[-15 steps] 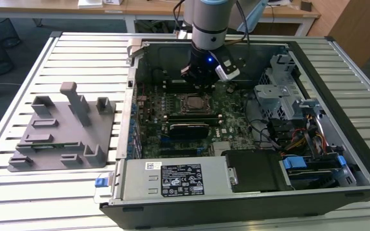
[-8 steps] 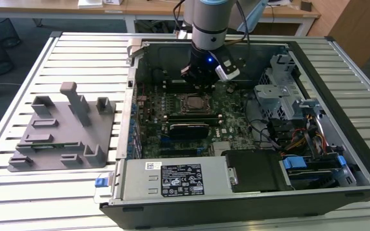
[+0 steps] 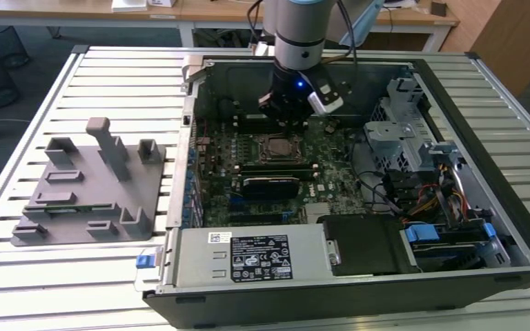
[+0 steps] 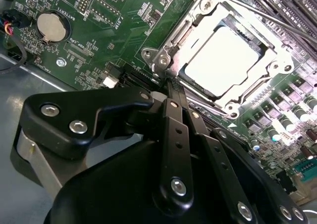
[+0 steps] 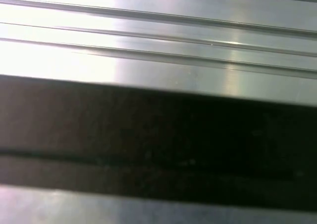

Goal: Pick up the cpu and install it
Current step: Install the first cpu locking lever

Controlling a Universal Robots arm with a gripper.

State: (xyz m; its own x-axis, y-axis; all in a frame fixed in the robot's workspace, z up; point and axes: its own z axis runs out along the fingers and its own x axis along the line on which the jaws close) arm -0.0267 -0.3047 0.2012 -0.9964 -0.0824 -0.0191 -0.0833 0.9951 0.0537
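1. Gripper (image 4: 168, 87) nearest in the second wrist view; jaws pressed together, grasping nothing, tips beside the socket frame (image 4: 163, 60).
2. Beyond, toward 2 o'clock, the cpu (image 4: 223, 53) lies flat in its socket, seemingly already seated.
3. Exterior view: gripper inside the open computer case (image 3: 486, 276); grey fixture block (image 3: 90, 186) well apart at 9 o'clock.

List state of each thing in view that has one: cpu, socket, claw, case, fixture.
cpu: seated in the socket, shiny top up, nothing gripping it.
socket frame: metal frame lies around the cpu.
claw: just beside the socket, holding nothing visible; shut.
computer case: side panel off, motherboard exposed.
grey fixture block: on the slatted table outside the case, at the exterior view's left.
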